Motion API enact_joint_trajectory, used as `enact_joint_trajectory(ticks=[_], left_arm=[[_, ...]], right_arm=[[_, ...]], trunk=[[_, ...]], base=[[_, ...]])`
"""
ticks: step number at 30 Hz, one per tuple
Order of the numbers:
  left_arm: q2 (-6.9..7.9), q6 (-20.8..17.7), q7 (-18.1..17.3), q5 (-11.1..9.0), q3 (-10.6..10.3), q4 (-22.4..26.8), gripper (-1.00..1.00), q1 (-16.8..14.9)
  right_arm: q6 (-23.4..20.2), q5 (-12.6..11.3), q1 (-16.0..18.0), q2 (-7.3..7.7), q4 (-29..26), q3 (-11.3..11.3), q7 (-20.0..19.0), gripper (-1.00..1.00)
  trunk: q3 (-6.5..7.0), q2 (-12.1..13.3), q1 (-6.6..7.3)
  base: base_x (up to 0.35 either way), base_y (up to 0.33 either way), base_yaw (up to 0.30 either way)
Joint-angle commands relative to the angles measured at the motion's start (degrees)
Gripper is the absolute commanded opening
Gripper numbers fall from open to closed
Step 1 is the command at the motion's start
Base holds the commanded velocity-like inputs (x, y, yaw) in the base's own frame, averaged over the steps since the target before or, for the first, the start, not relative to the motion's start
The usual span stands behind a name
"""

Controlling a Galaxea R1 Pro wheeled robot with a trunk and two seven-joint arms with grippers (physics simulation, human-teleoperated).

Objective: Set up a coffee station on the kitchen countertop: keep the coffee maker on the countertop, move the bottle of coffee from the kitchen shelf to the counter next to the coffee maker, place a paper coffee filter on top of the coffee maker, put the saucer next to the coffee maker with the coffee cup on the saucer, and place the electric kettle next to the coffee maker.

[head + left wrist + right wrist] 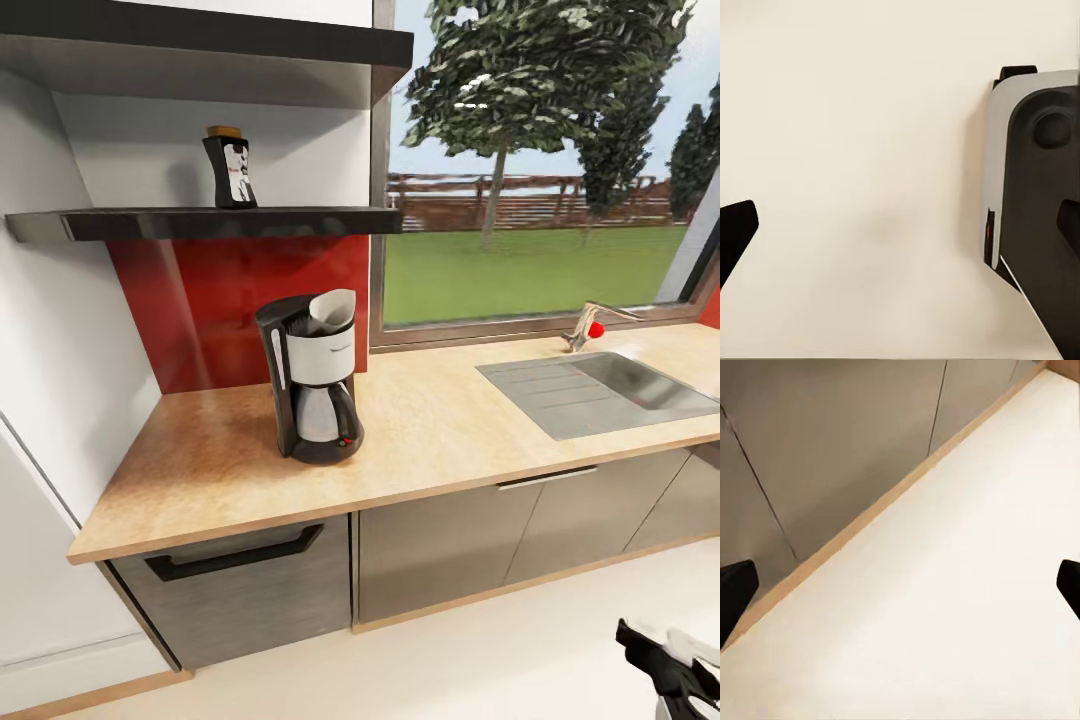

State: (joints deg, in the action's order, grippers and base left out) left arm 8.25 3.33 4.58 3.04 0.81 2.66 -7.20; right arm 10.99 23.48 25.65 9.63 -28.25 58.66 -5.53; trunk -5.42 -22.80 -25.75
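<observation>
Low at the head view's corner, the right claw [672,668] hangs over the floor [480,650] with fingers apart, as does the left claw [900,225]; both are empty. I judge the bottle of coffee [231,167] comes next: it stands on the kitchen shelf [210,222], far above both claws, over the coffee maker [312,375], which already carries its paper filter [333,311], so an arm must rise high.

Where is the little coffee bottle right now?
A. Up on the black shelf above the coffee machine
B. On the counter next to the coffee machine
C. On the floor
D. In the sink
A. The small dark coffee bottle with the tan top stands on the thin black shelf, up above the coffee machine, which sits on the counter.
</observation>
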Motion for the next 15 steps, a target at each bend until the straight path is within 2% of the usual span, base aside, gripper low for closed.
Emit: enact_joint_trajectory(ticks=[1, 4, 5, 7, 9, 10, 13, 15], left_arm=[[0.04, 0.8, 0.2, 0.3, 0.1, -0.1, 1.00, -0.1], [0.08, 1.7, 0.2, 0.3, 0.2, -0.1, 1.00, -0.1], [0.09, 1.8, 0.2, 0.3, 0.2, -0.1, 1.00, -0.1], [0.10, 2.7, 0.2, 0.3, 0.2, -0.1, 1.00, -0.1], [0.10, 4.9, 0.2, 0.3, 0.2, -0.1, 1.00, -0.1], [0.10, 5.4, 0.2, 0.2, 0.2, -0.1, 1.00, -0.1], [0.04, 6.4, 0.2, 0.1, 0.2, 0.2, 1.00, -0.3], [-0.20, 9.0, 0.1, 0.3, 0.0, 2.3, 1.00, -0.3]], right_arm=[[0.3, 1.7, -0.2, 0.04, 1.5, 0.5, -2.3, 1.00], [0.3, 7.4, -2.2, 0.10, 4.9, 0.5, -5.7, 1.00], [0.3, 8.3, -2.4, 0.11, 5.4, 0.5, -5.9, 1.00], [0.3, 11.9, -3.1, 0.15, 8.0, 0.6, -6.5, 1.00], [0.4, 18.5, -3.5, 0.25, 10.6, 0.6, -6.9, 1.00], [0.4, 20.5, -3.5, 0.29, 11.0, 0.6, -7.1, 1.00], [0.4, 23.8, -3.6, 0.41, 11.5, 0.6, -9.1, 1.00], [0.4, 25.2, -3.8, 1.34, 11.7, 0.6, -12.3, 1.00]], trunk=[[-0.11, -0.1, -0.03], [-0.11, -0.1, -0.03], [-0.11, -0.1, -0.03], [-0.11, -0.1, -0.03], [-0.11, -0.1, -0.03], [-0.11, -0.1, -0.03], [-0.11, -0.1, -0.03], [-0.11, -0.1, -0.03]], base=[[0.000, 0.000, 0.000], [0.000, 0.000, 0.000], [0.000, 0.000, 0.000], [0.000, 0.000, 0.000], [0.000, 0.000, 0.000], [0.000, 0.000, 0.000], [0.000, 0.000, 0.000], [0.000, 0.000, 0.000]])
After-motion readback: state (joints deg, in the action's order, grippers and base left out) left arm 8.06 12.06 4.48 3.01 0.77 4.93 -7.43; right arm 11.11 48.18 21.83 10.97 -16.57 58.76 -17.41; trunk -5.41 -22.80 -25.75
